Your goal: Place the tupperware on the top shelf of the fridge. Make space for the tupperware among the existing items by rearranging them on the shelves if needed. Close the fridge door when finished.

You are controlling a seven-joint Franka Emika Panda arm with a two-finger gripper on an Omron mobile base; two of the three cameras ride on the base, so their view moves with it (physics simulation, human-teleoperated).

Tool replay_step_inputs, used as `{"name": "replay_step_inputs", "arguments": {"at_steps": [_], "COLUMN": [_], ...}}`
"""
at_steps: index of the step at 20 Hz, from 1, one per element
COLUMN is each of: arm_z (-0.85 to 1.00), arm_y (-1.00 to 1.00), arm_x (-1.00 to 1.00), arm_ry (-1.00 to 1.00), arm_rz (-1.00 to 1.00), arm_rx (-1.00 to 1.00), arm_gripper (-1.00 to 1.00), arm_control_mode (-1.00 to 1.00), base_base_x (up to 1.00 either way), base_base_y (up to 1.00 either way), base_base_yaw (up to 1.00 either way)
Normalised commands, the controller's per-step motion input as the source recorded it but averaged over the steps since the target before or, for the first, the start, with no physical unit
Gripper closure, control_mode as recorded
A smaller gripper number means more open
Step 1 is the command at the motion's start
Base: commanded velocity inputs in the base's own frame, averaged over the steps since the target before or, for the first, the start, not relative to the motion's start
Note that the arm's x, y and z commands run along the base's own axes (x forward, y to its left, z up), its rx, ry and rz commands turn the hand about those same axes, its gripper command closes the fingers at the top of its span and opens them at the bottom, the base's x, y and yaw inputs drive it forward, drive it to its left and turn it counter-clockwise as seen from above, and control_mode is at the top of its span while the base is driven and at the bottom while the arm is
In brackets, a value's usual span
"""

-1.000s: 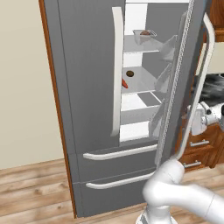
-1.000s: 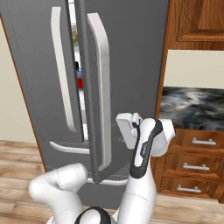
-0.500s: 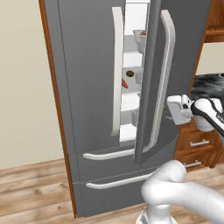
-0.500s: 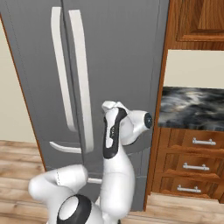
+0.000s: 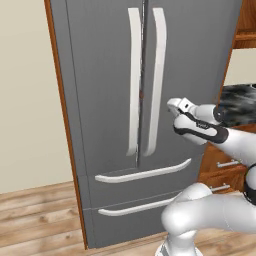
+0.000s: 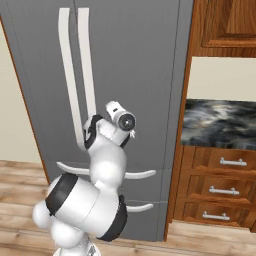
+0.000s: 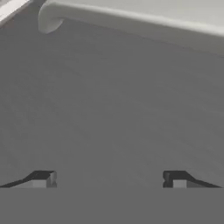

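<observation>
Now jaws spread wide, empty, against the fridge door, wooden cabinets alongside.

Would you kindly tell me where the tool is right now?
The tool sits open against the fridge's right door, beside the right white handle in the left base view.

Fridge upright on plank floor

Even, flat light all round, no glare. The fridge front reads a dull matte grey; its handle throws a soft, blurry shadow up close.
</observation>
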Motion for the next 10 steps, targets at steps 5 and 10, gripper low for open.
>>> {"name": "replay_step_inputs", "arguments": {"at_steps": [5, 10], "arm_z": [0.01, 0.1], "arm_y": [0.02, 0.0], "arm_x": [0.93, 0.96], "arm_ry": [0.0, 0.04], "arm_rz": [-0.42, -0.36], "arm_rx": [-0.08, -0.02], "arm_gripper": [-1.0, -1.0], "arm_control_mode": [-1.0, -1.0], "base_base_x": [0.0, 0.0], "base_base_y": [0.0, 0.0], "base_base_yaw": [0.0, 0.0]}}
